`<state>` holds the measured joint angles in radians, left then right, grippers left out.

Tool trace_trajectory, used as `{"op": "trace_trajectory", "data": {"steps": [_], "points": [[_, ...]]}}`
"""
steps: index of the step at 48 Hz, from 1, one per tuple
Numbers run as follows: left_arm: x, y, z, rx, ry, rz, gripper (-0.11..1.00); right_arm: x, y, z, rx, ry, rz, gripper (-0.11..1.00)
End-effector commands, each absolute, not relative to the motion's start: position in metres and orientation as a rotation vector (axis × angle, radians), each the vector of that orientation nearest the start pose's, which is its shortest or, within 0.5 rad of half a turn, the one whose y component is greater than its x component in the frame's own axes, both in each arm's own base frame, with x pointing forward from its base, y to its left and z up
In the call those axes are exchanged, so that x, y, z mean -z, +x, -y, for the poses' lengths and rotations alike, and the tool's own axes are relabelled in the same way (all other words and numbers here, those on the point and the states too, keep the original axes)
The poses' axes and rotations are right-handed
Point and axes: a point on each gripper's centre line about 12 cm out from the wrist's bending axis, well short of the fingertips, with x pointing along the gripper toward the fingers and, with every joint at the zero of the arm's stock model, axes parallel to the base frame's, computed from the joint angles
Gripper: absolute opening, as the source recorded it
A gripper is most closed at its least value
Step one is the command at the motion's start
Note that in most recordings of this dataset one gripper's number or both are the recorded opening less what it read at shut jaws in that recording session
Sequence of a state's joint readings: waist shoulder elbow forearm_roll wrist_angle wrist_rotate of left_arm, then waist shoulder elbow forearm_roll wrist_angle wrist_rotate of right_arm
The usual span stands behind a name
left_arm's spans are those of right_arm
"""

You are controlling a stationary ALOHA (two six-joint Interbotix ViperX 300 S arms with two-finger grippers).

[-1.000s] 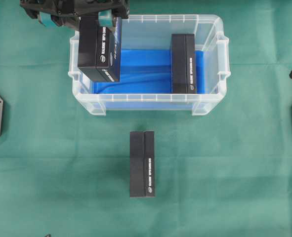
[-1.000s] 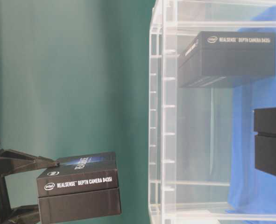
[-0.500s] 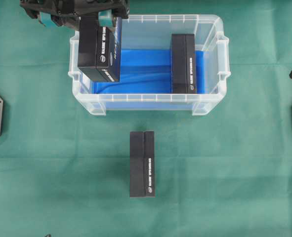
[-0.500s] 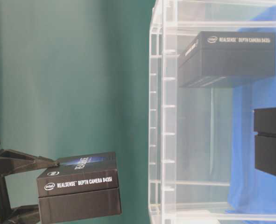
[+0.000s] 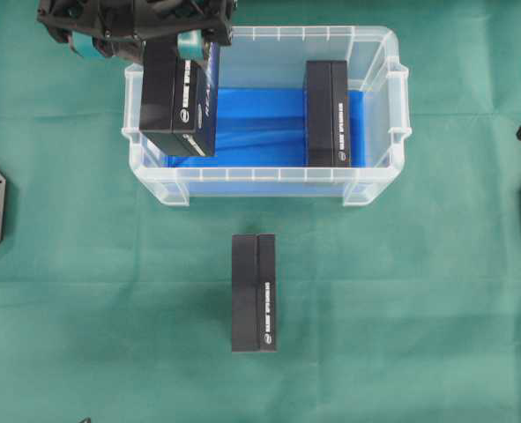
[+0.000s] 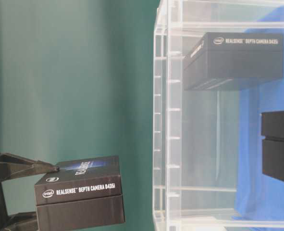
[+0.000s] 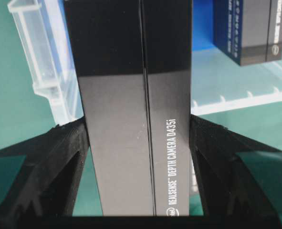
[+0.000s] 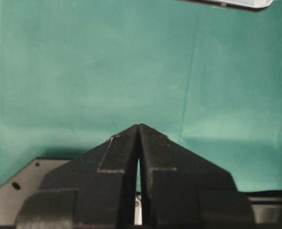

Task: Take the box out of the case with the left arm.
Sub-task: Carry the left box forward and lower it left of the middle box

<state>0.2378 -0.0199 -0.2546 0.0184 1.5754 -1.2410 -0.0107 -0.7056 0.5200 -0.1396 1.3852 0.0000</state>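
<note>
One box [image 5: 178, 97] in left pincer [image 5: 133, 42] shifted slightly over case [image 5: 375, 189] corner.

A green cloth-covered table [image 5: 84, 291] carries the case [image 5: 375, 189] (clear plastic) — and a black box [image 5: 254, 293].

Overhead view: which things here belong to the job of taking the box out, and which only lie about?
Job:
clear plastic case with blue lining
black rectangular box held
left gripper

Lying about:
black box in case
black box on green cloth
</note>
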Motion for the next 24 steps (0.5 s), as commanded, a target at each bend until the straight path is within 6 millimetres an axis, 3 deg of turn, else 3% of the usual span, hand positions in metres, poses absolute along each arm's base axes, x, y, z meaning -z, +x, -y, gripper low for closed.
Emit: {"op": "trace_trajectory", "data": {"steps": [1,24], "points": [[-0.417,0.352,-0.077,-0.959,-1.194,-0.950,0.58,-0.345,0.189,0.018,0.117,-0.098,-1.181,0.00],[-0.416,0.346,0.006,-0.930,-1.257,-0.987,0.58,-0.344,0.189,0.018,0.117,-0.098,-1.184,0.00]]}}
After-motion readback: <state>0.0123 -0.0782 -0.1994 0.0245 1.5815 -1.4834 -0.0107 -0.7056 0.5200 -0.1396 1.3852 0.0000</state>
